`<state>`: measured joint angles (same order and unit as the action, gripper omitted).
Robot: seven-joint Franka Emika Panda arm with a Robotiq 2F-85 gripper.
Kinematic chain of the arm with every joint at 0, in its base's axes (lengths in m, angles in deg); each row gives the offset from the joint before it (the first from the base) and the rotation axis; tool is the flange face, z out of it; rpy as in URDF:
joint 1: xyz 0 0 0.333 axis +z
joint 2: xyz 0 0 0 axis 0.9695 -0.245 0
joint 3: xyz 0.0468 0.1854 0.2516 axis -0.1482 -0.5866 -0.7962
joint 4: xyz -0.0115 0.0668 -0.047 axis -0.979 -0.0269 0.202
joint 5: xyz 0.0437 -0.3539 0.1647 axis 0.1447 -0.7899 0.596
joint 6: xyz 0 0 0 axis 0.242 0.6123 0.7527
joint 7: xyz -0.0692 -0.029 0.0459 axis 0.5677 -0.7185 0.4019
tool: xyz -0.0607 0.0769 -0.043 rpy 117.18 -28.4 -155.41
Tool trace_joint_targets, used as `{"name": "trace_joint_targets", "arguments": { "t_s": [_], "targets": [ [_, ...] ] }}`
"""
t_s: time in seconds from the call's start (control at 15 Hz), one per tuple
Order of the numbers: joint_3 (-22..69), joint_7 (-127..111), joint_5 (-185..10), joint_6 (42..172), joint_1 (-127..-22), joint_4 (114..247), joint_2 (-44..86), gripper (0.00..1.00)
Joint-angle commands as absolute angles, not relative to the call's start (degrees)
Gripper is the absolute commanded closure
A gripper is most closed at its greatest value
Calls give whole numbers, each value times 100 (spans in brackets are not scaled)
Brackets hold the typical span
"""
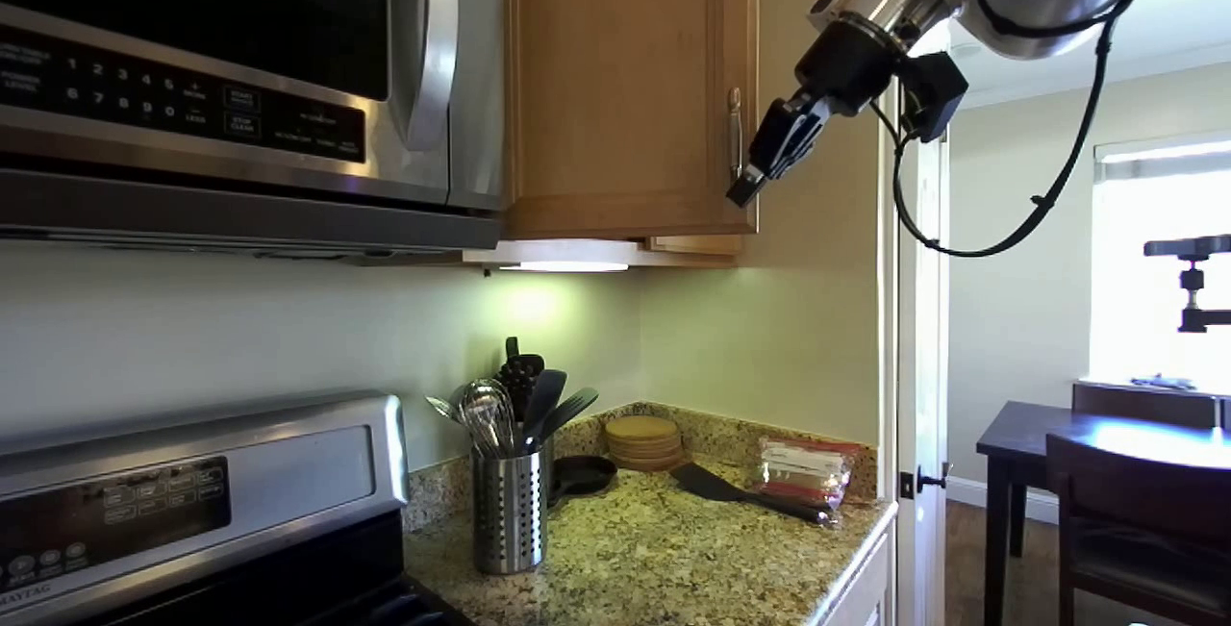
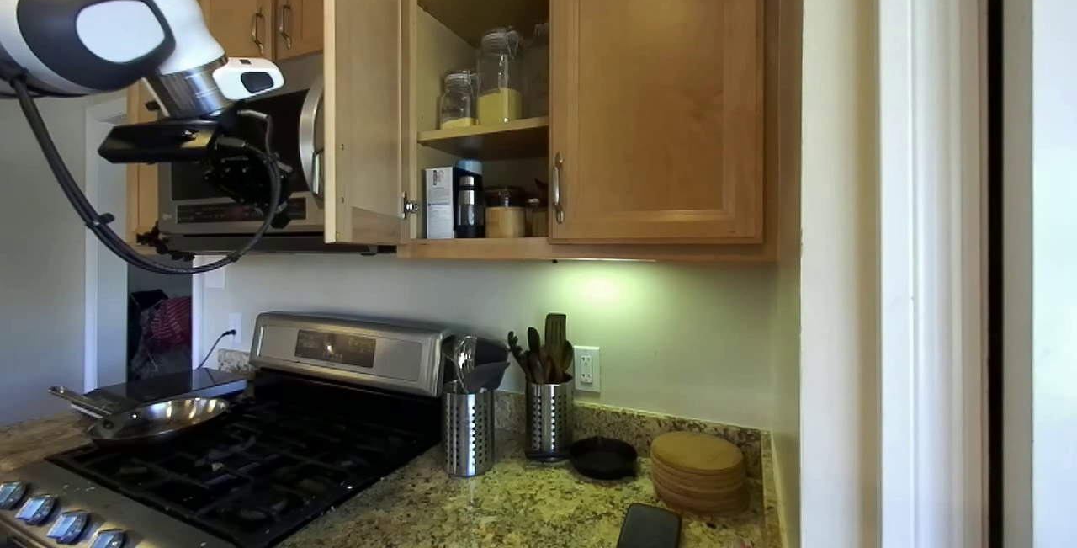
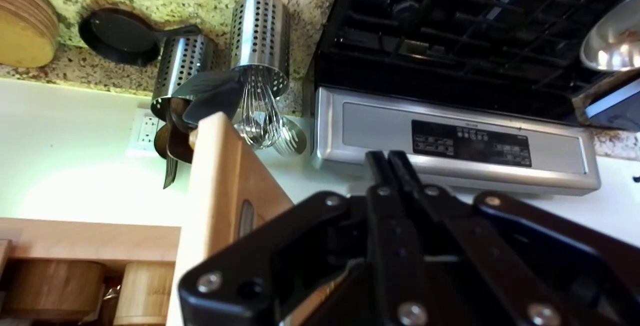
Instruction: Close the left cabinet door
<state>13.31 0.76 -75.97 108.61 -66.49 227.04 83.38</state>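
The left cabinet door stands open, swung out from the cabinet. In an exterior view its outer face (image 1: 625,78) shows the silver bar handle near the lower free corner; in an exterior view its inner face (image 2: 366,93) and a hinge show. In the wrist view its edge and outer face (image 3: 220,191) are at the left. My gripper (image 1: 745,188) is on the outer-face side, its tips overlapping the door's lower corner by the handle; I cannot tell whether they touch. In the wrist view the fingers (image 3: 386,155) are together with nothing between them. In an exterior view the fingertips are hidden.
The microwave (image 1: 240,78) is beside the open door. The right cabinet door (image 2: 656,93) is shut. Jars (image 2: 500,81) and boxes stand on the open shelves. Below are the stove (image 2: 244,447), utensil holders (image 2: 468,434), a small black pan (image 2: 603,457) and round boards (image 2: 698,476).
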Motion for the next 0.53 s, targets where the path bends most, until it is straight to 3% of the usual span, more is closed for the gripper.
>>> {"name": "trace_joint_targets", "arguments": {
  "t_s": [0.0,0.47],
  "targets": [
    [1089,-354,-7915,11589,-6938,23047,8470,95],
    [721,-969,-8976,12112,-7839,23207,8427,95]
  ]
}}
